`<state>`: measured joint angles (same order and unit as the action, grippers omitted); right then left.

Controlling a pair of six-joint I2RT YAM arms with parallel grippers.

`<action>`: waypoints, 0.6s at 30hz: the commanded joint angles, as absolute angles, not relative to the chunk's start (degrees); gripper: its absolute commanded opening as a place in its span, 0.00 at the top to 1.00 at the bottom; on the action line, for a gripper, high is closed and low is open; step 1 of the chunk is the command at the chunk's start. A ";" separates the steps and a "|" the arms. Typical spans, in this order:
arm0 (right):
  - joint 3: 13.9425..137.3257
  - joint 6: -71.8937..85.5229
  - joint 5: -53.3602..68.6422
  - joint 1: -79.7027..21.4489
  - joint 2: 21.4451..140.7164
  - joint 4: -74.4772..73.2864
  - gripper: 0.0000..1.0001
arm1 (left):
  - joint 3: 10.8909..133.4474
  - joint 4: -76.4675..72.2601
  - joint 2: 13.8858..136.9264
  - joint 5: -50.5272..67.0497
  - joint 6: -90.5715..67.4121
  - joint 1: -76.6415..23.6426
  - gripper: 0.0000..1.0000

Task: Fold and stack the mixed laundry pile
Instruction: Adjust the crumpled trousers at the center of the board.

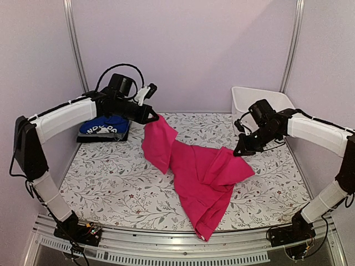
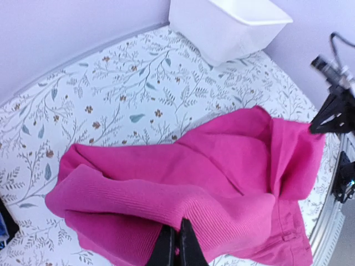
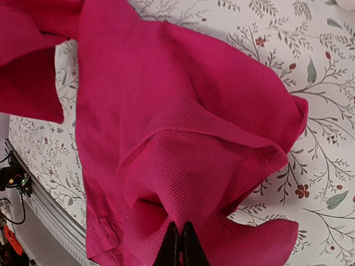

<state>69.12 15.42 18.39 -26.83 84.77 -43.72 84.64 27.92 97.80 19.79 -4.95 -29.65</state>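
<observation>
Magenta garment [image 1: 199, 172] spans left gripper [image 1: 155, 117] to right gripper [image 1: 238, 152], hem [image 1: 203, 231] seemingly nearward.

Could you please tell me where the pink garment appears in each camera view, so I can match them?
Top external: the pink garment lies mid-table, trailing to the near edge.
Left wrist: the garment fills the lower half.
Right wrist: the garment covers left and centre.
Shared landmark: the floral table covering under it.
</observation>
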 commanded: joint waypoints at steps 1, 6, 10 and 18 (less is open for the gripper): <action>62.93 13.69 15.88 -27.00 91.27 -39.27 1.00 | 88.63 26.95 96.16 21.96 -6.17 -29.34 1.00; 62.67 10.95 18.12 -29.97 101.30 -35.68 1.00 | 88.77 25.12 92.93 19.64 -10.70 -25.25 1.00; 65.83 7.36 24.59 -35.05 109.67 -35.15 1.00 | 88.53 22.68 89.99 20.45 -15.50 -19.33 1.00; 87.21 0.87 46.22 -49.34 118.80 -36.74 1.00 | 91.93 21.48 89.91 23.27 -19.31 -9.05 1.00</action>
